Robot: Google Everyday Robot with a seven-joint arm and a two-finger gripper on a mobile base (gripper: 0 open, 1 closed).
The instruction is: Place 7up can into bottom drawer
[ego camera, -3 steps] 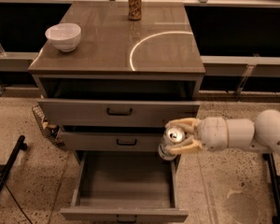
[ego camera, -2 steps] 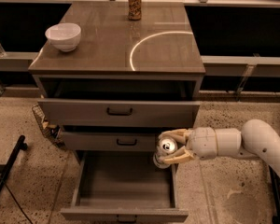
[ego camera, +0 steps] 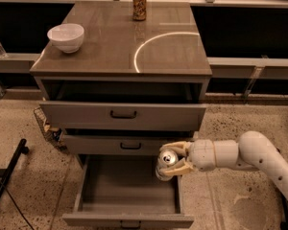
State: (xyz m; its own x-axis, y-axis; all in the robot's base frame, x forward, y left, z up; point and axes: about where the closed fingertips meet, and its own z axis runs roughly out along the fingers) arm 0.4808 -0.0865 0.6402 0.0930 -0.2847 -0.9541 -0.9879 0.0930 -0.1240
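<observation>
The gripper (ego camera: 164, 160) is clamped on the 7up can (ego camera: 167, 161), one finger on either side. It holds the can over the right rear part of the open bottom drawer (ego camera: 128, 185), just in front of the middle drawer (ego camera: 103, 144). The can's silver top faces up toward the camera. On the tabletop (ego camera: 110, 51) stand a white bowl (ego camera: 66, 36) and an orange-brown can (ego camera: 139, 4).

The pincer (ego camera: 163, 161) grips the white-and-green 7up can (ego camera: 168, 157). Both hang above the right side of the open grey bottom drawer (ego camera: 101, 219).
</observation>
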